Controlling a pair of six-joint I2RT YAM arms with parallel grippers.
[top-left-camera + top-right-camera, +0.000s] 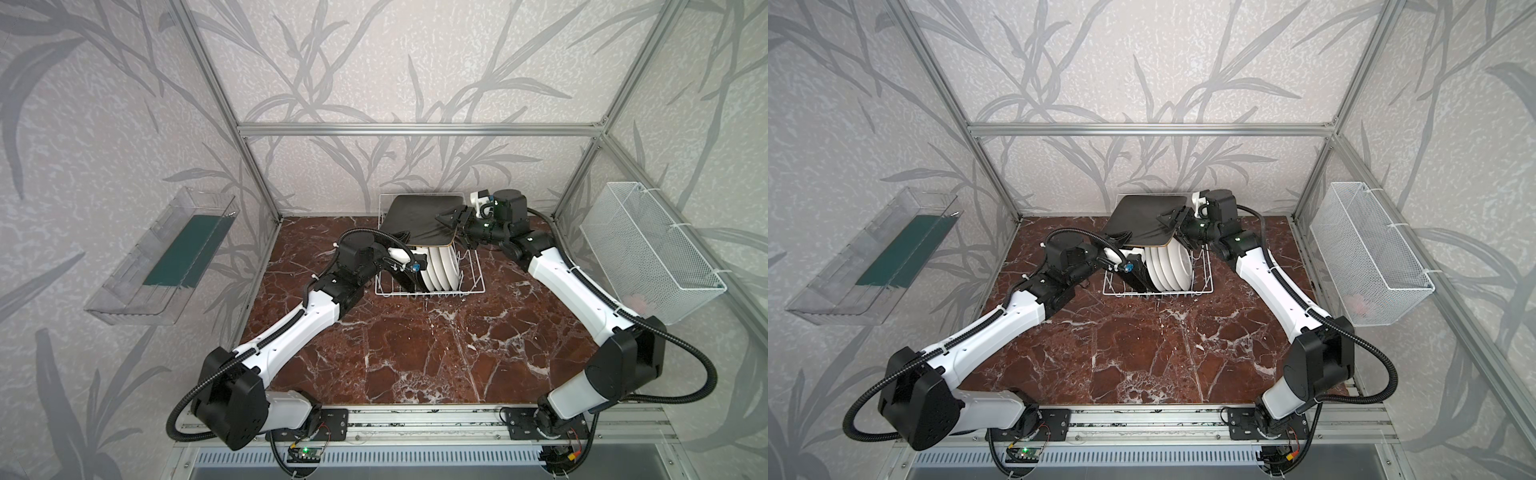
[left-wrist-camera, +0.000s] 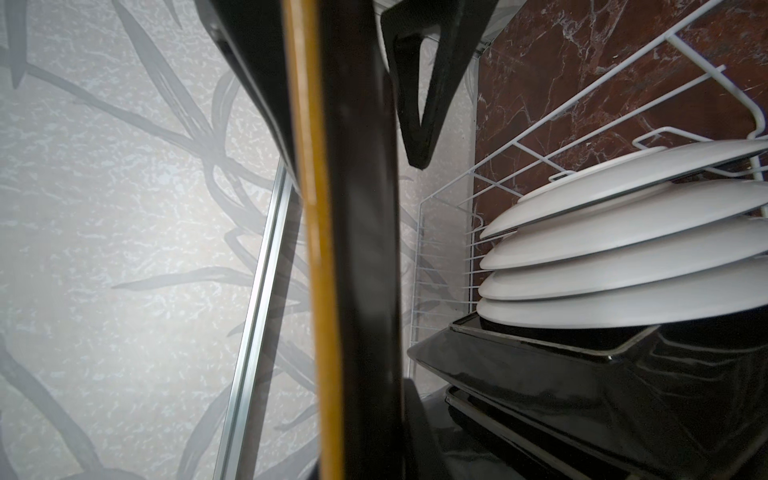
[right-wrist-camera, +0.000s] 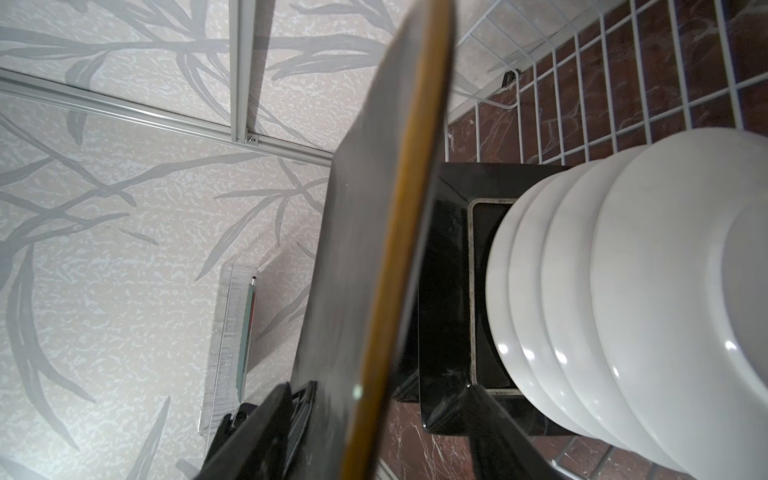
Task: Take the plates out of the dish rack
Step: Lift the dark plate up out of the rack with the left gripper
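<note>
Evidently, one square plate (image 1: 424, 220) had been raised out of the dish rack (image 1: 430, 294). It lay roughly flat above the rack's far part, black back uppermost. The left gripper (image 1: 405, 245) was clamped on its near edge. In the left wrist view the thin ochre rim ran straight through the jaws.

The right gripper (image 1: 457, 226) stood astride the right edge. One finger lay over the black back and the other sat below. The right wrist view showed a gap on the lower side, so the jaws were not yet closed on the plate.

Contents remaining in the rack:
- Four round white plates (image 1: 440, 266) stood on edge between the tines, packed close together.
- Two more square plates (image 2: 582, 374) leaned just beside them, glossy black backs showing.

Handling assessment: the plates appeared to be glazed ceramic, so stiff, fairly heavy for their thickness and breakable. The gloss suggested a slippery surface. A pinch on one rim alone would likely let the plate droop or twist, and opposed grips at mid-edge seemed the sounder hold.

The round plates offered only their upper rims, and the narrow gaps between them left little room for a finger. The marble tabletop (image 1: 415, 353) would be hard on any plate dropped.
</note>
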